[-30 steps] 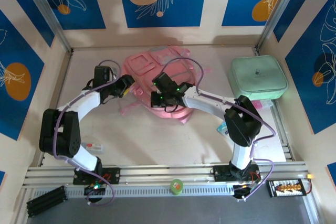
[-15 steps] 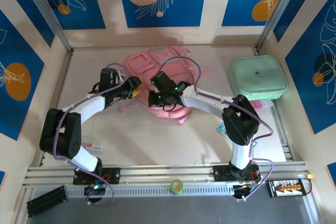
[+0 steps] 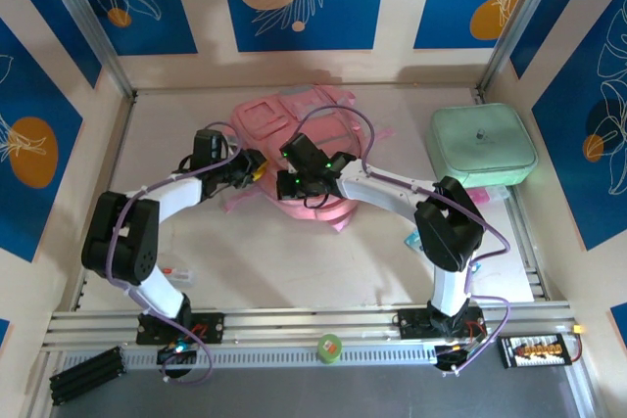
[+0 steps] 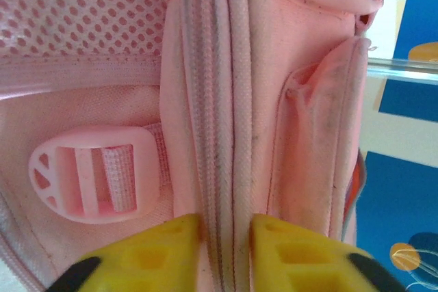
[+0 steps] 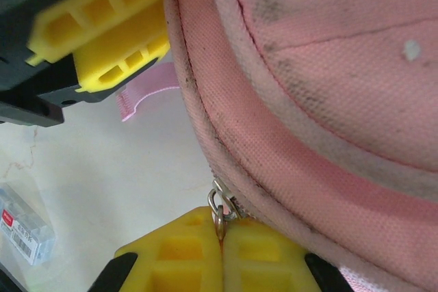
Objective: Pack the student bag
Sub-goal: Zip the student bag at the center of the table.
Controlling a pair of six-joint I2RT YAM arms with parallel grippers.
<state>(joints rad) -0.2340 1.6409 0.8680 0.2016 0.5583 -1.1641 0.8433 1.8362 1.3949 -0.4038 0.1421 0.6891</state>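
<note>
Lying toward the far edge of the surface [image 3: 294, 261], about midway between its far corners, the student bag [image 3: 294, 115] is a soft pink fabric pack, rumpled and partly flattened, with a squared pocket outline on top. Up close its weave is grubby, with dark smudges along the padded seams. A mesh panel [image 4: 82, 11] covers one part, and below it a pink plastic buckle [image 4: 89, 179] carries a band of ribbed webbing. A loose pink strap end lies on the surface beside the bag's near edge.

The left gripper [image 4: 224, 227] is at the bag's left edge, its yellow fingers on either side of a raised seam, closing on it. The right gripper [image 5: 220, 227] is clenched, fingertips together, with the small metal zip pull [image 5: 219, 208] pinched between them at the bag's rim. The two grippers are close together.

A small clear packet [image 5: 24, 227] on the surface carries a red and white label; its print is too small to read. No brand or writing shows on the bag. A mint-green zip case [image 3: 483, 144] sits near the far right corner.

A second ago the left gripper stood a little off the bag's left edge with its fingers wider apart; it has since come in and begun closing on the seam. The right gripper has hardly moved, and the bag lies where it was.
</note>
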